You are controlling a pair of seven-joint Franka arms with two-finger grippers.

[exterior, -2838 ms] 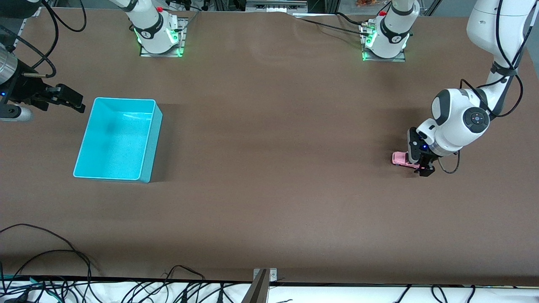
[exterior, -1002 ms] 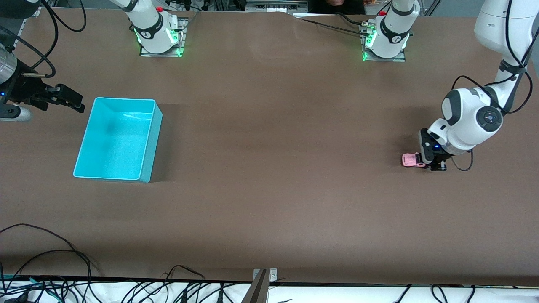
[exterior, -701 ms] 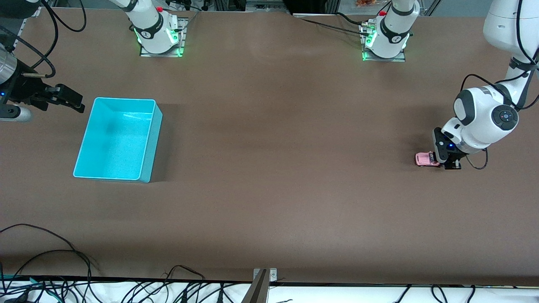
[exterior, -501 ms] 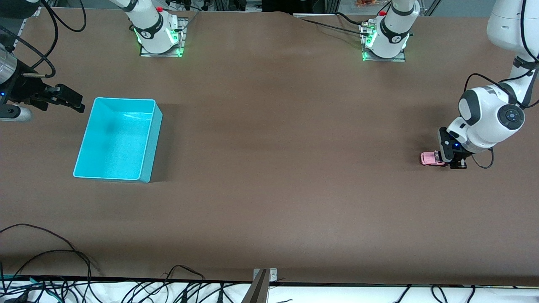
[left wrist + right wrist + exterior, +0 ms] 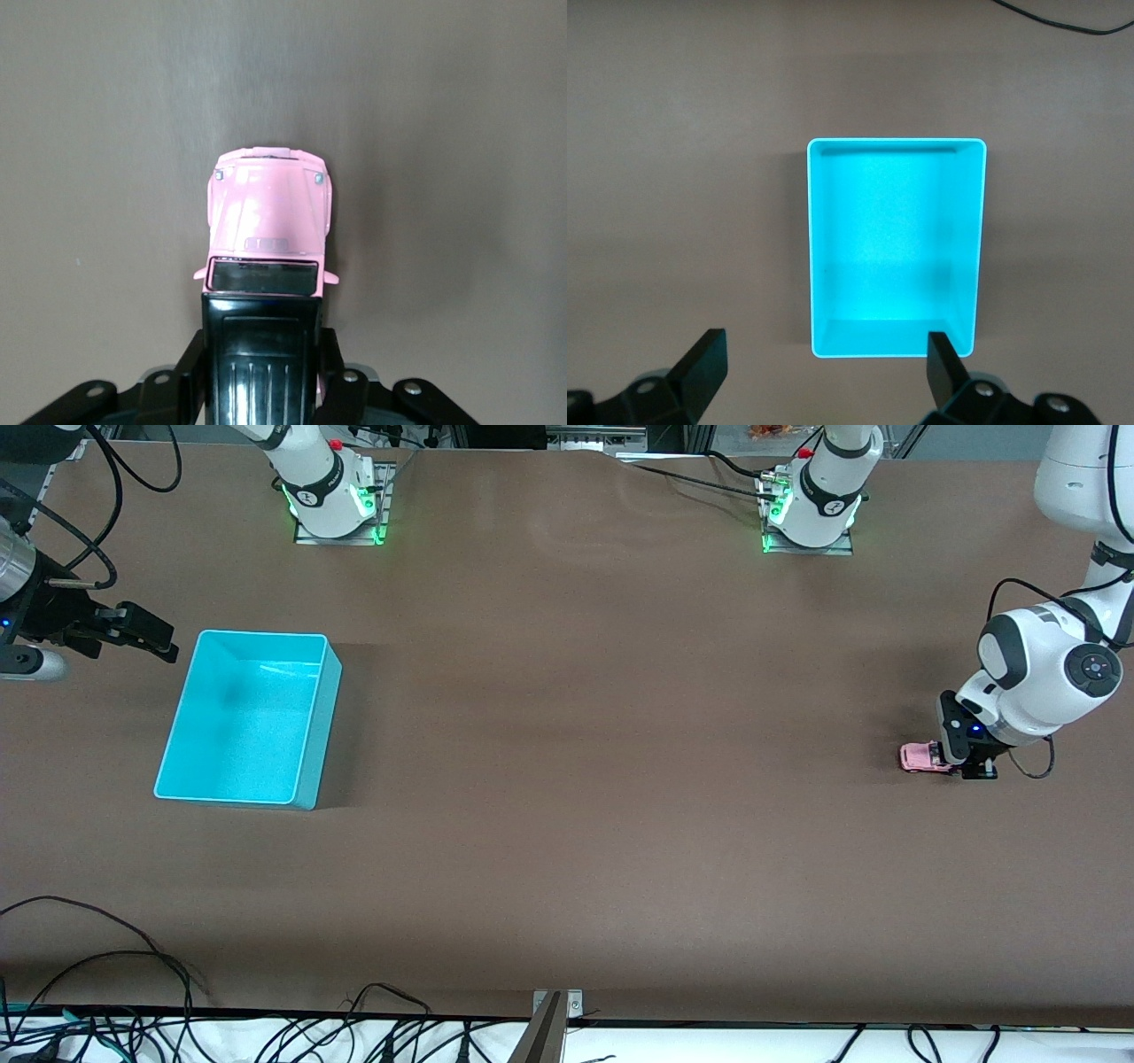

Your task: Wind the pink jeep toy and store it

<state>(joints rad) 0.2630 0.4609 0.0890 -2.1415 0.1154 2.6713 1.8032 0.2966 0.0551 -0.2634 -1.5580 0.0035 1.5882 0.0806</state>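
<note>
The pink jeep toy point(image 5: 921, 758) stands on the brown table near the left arm's end. My left gripper point(image 5: 966, 764) is down at the table, shut on the jeep's black rear; only the pink hood shows ahead of it. In the left wrist view the jeep point(image 5: 268, 212) points away from the camera, its black roof clamped between my fingers point(image 5: 197, 363). My right gripper point(image 5: 142, 636) is open and empty, held in the air beside the cyan bin point(image 5: 200, 697) at the right arm's end. The right wrist view shows the empty bin point(image 5: 895, 150) below its spread fingers point(image 5: 704, 359).
Both arm bases point(image 5: 332, 491) stand along the table edge farthest from the front camera. Loose black cables point(image 5: 106, 965) lie along the table edge nearest the front camera.
My left gripper has dragged the jeep along the table toward the left arm's end, away from the bin. The right arm has not moved.
</note>
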